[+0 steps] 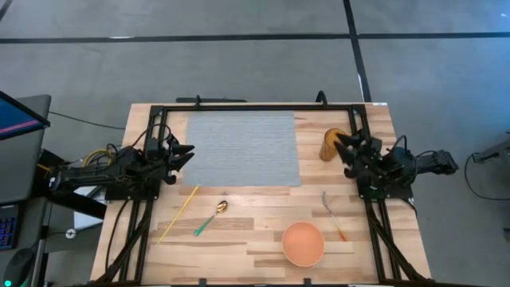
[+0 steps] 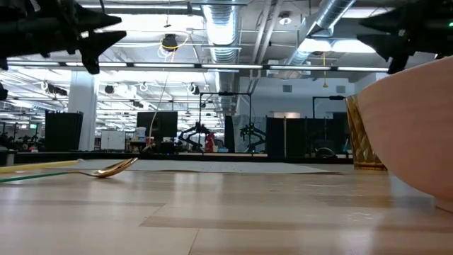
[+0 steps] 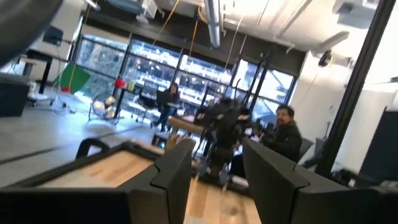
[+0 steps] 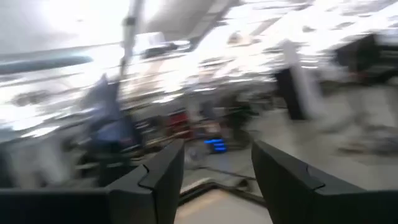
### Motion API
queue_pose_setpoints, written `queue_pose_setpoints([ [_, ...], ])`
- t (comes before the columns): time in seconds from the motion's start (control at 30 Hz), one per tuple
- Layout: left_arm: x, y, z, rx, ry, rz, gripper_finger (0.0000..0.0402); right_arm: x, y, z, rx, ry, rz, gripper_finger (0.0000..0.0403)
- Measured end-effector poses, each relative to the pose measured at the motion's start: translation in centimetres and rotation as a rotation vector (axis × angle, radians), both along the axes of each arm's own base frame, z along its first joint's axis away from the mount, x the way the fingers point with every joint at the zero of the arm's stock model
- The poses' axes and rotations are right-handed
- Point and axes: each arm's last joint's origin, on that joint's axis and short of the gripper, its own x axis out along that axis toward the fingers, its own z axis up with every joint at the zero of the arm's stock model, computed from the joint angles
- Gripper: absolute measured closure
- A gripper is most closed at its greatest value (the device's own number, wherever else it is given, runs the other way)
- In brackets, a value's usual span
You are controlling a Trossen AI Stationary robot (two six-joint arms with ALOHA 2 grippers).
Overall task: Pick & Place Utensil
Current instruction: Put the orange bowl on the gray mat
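The left gripper (image 1: 188, 151) hovers at the ribbed grey mat's (image 1: 239, 147) edge, jaws parted and empty. A gold-bowled, green-handled spoon (image 1: 210, 218) lies on the wooden bench (image 1: 239, 239). The right gripper (image 1: 341, 148), likewise parted and empty, is beside the gold cup (image 1: 329, 143).

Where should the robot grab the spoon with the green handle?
Best on the thin green handle of the spoon, near its middle, coming straight down from above. It lies flat on the table, handle slanting toward the front-left, so the fingers should close across that slant. The left gripper sits nearer, with its fingers open.
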Motion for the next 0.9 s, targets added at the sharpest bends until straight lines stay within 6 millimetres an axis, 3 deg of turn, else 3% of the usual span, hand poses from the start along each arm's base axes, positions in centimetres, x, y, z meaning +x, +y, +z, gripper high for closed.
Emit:
queue_pose_setpoints([
  [0.1, 0.4, -0.1, 2.3, 0.044, -0.012, -0.044, 0.0257, 0.0, -0.4, -0.3, 0.096, -0.006, -0.082, 0.0221],
  [0.2, 1.6, -0.1, 4.3, 0.104, 0.039, -0.063, 0.0257, 0.1, -0.5, -0.6, 0.2, -0.055, -0.056, 0.0221],
  [0.3, 3.9, -0.1, 5.5, 0.15, 0.141, -0.091, 0.0257, 0.3, -0.2, -0.5, 0.156, -0.06, 0.076, 0.0221],
  [0.43, 7.5, -0.4, 5.7, 0.158, 0.279, -0.182, 0.0257, 0.4, 0.5, 0.2, 0.06, -0.073, 0.319, 0.0221],
  [0.53, 9.6, -1.0, 5.9, 0.176, 0.33, -0.229, 0.0257, 0.3, 1.1, 1.5, -0.018, -0.104, 0.453, 0.0223],
  [0.67, 11.5, -1.3, 6.2, 0.254, 0.373, -0.182, 0.0257, 1.1, 1.8, 3.7, -0.145, -0.023, 0.474, 0.0232],
  [0.8, 11.7, -1.1, 7.1, 0.291, 0.363, -0.09, 0.0257, 2.7, 3.1, 7.4, -0.236, 0.075, 0.53, 0.0236],
  [0.9, 11.1, -0.9, 7.6, 0.285, 0.341, -0.039, 0.0257, 4.8, 4.8, 9.1, -0.256, 0.262, 0.628, 0.0235],
])
